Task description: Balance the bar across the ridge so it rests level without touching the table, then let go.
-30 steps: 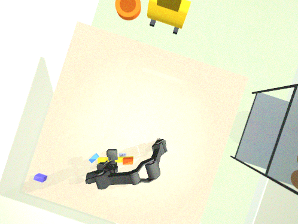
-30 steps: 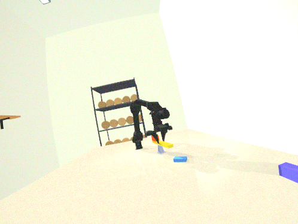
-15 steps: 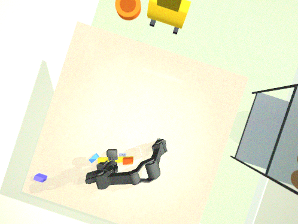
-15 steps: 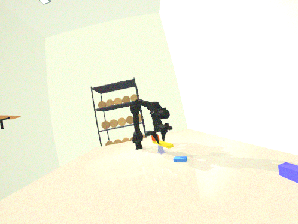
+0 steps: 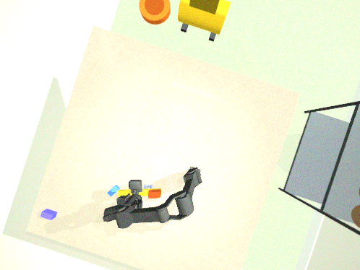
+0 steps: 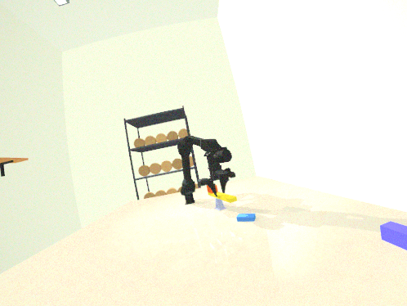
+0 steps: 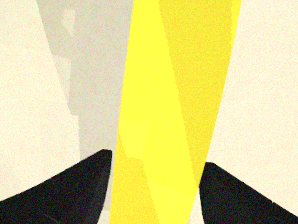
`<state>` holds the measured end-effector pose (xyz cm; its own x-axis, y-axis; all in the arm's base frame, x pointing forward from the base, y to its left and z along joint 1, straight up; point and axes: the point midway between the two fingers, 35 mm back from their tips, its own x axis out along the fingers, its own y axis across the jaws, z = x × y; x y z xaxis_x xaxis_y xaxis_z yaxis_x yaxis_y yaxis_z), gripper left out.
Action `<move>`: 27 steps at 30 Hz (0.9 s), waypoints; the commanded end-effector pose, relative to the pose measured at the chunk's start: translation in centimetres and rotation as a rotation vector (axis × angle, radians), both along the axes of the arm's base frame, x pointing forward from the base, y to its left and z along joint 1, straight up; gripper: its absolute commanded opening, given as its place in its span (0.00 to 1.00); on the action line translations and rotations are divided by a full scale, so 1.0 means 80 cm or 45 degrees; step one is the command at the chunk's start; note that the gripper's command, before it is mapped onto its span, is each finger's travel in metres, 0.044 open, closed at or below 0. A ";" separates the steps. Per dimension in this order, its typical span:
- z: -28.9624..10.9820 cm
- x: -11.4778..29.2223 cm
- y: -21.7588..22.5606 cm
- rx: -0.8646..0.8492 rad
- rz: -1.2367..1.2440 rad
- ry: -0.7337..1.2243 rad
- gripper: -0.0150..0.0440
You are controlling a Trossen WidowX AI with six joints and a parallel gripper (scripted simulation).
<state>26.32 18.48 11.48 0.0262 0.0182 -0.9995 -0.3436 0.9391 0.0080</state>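
The yellow bar (image 5: 123, 193) (image 6: 227, 198) (image 7: 169, 90) with an orange end (image 5: 154, 193) (image 6: 211, 188) lies across the small pale blue ridge (image 5: 147, 186) (image 6: 220, 204). In the exterior view its yellow end sits lower than its orange end; I cannot tell whether it touches the table. My gripper (image 5: 134, 192) (image 6: 219, 189) (image 7: 156, 165) is right over the bar's middle. Its black fingers stand on either side of the bar, slightly open and not clamping it. In the wrist view the bar shows two faces, a little rolled.
A blue block (image 5: 113, 190) (image 6: 246, 217) lies just left of the bar. A purple block (image 5: 48, 214) (image 6: 394, 234) lies near the table's corner. A dark shelf rack (image 5: 325, 159) (image 6: 157, 155) stands beyond the table. An orange tub (image 5: 155, 10) and a yellow cart (image 5: 204, 14) stand off the table.
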 end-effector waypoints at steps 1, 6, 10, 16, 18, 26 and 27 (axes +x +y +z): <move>0.000 0.000 0.000 0.000 0.000 0.000 0.57; 0.000 0.000 0.000 0.000 0.000 0.000 0.61; 0.000 0.000 0.000 0.000 0.000 0.000 0.79; 0.000 0.000 0.000 0.000 0.000 0.000 1.00; 0.002 0.000 0.000 0.000 0.000 0.000 1.00; 0.105 0.000 0.000 0.004 0.000 -0.006 1.00; 0.116 -0.002 -0.001 0.005 0.000 -0.006 1.00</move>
